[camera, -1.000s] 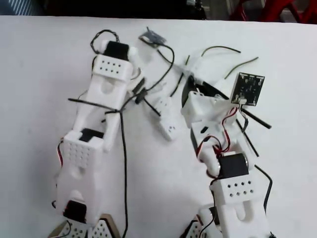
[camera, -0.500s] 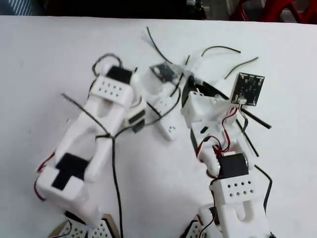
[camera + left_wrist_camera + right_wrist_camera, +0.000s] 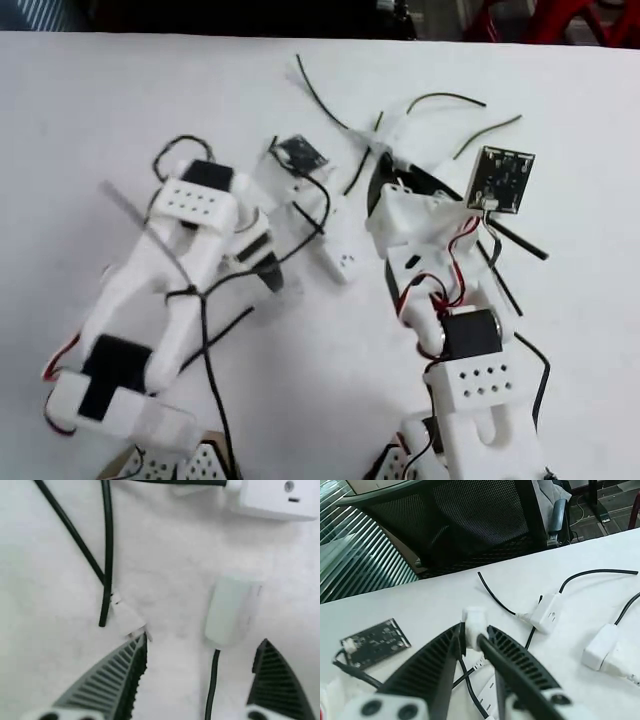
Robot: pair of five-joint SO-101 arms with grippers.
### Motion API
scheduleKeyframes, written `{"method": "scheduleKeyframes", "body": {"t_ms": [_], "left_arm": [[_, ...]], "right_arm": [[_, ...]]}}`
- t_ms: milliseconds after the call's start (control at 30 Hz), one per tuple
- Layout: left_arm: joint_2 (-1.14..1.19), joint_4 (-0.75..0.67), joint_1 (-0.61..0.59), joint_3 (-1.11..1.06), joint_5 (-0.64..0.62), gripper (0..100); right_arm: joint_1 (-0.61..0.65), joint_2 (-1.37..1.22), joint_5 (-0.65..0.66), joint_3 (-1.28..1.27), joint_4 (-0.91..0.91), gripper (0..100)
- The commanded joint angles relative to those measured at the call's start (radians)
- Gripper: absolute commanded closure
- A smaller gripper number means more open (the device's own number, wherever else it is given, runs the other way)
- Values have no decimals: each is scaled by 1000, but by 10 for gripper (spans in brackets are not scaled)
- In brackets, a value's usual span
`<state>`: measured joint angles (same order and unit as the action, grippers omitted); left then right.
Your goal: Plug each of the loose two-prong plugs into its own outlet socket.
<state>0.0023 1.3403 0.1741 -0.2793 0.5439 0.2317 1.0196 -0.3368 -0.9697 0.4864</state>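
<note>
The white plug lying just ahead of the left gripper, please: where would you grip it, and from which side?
Grip the white plug across its long sides, mid-body, coming down from above. It lies flat, its cord trailing back toward the open left gripper, so the fingers could probably straddle the body.

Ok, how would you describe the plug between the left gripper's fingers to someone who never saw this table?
On the white table, find the left gripper, open above the surface. Between its black ribbed fingers lies a white oblong plug with a black cord at one end. It is thicker and rounder than the small white plug lying by one finger.
</note>
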Motion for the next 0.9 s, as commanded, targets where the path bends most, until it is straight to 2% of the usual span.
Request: {"method": "scheduleKeyframes", "body": {"t_ms": [0,333,600,867], "left_arm": [[-194,72,-47,60,-11,668],[-532,58,-193,-195,-132,669],[-892,-147,-363,-565,-296,669],[-1129,-305,-478,-898,-330,669]], "right_arm": [[15,15,66,3,-10,981],[200,13,284,-8,102,981],[335,-156,381,17,162,981],[383,-392,405,123,255,981]]}}
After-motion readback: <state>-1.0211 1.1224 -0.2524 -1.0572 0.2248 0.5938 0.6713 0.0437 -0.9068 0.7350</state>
